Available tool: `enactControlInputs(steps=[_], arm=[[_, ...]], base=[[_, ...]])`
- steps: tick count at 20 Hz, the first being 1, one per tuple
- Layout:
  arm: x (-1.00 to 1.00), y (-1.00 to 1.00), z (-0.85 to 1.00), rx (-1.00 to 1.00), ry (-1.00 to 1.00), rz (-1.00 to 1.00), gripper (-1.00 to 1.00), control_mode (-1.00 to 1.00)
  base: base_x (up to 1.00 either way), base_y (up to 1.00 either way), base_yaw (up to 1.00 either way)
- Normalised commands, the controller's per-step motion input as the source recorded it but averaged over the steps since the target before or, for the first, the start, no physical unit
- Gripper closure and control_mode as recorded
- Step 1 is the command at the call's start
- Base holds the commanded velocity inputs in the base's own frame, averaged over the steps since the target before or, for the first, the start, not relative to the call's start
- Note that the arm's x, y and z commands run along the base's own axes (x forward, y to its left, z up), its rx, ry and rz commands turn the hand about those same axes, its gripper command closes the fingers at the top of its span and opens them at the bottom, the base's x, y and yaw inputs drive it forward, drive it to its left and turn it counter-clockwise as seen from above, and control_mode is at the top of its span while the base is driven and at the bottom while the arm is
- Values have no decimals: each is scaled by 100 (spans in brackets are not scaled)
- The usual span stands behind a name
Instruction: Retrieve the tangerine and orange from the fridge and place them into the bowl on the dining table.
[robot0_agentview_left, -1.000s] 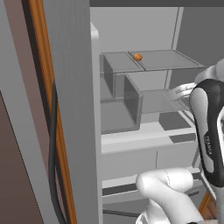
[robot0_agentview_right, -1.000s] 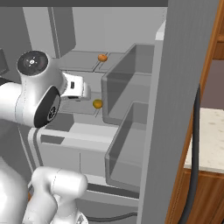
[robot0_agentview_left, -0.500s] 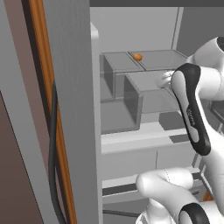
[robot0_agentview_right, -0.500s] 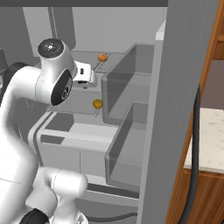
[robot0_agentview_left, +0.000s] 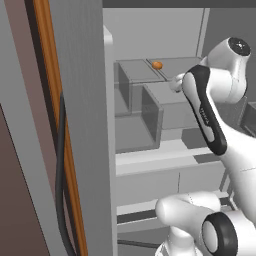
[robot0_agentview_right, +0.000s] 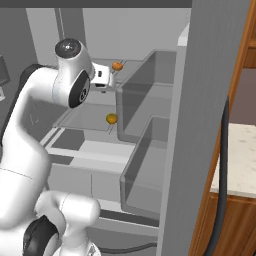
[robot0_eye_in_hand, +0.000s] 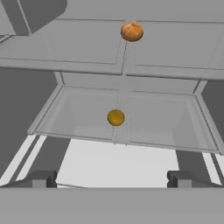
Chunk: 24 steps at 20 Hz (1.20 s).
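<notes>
Inside the open tall grey fridge (robot0_agentview_right: 210, 125), the white arm's two-finger gripper (robot0_eye_in_hand: 111, 180) hangs with its dark finger tips (robot0_eye_in_hand: 41, 179) spread as wide as they go, nothing between them.

Nearest to it, seen from the hand, a small round yellow-orange fruit (robot0_eye_in_hand: 115, 117) sits on the translucent grey lower shelf (robot0_eye_in_hand: 78, 127), close to the shelf's middle seam. It also shows from the right base camera (robot0_agentview_right: 111, 118), below the hand.

Farther back, on the grey upper shelf (robot0_eye_in_hand: 175, 43), rests a slightly larger, deeper orange round fruit (robot0_eye_in_hand: 131, 32) — visible from both base cameras too (robot0_agentview_left: 157, 65) (robot0_agentview_right: 117, 65).

Which is the tangerine and which the orange cannot be told for sure.

Both are likely light, firm yet slightly yielding, with a smooth rind that could roll or slip. Being near-spheres, they have no real long axis and point no particular way — a grip across the widest middle, fingers on opposite sides, looks best.
</notes>
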Motion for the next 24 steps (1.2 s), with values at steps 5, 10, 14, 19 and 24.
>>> enactControlInputs(steps=[5, 10, 14, 19, 24], arm=[[36, 0, 33, 0, 0, 0, -100, -100], [34, 0, 17, 0, 0, -1, -100, -100], [46, 0, 0, 0, 0, 0, -100, -100], [53, 0, -2, 0, 0, 0, -100, -100], [50, 0, -3, 0, -2, 0, -100, -100]], base=[[0, 0, 0], [0, 0, 0], [0, 0, 0], [0, 0, 0], [0, 0, 0]])
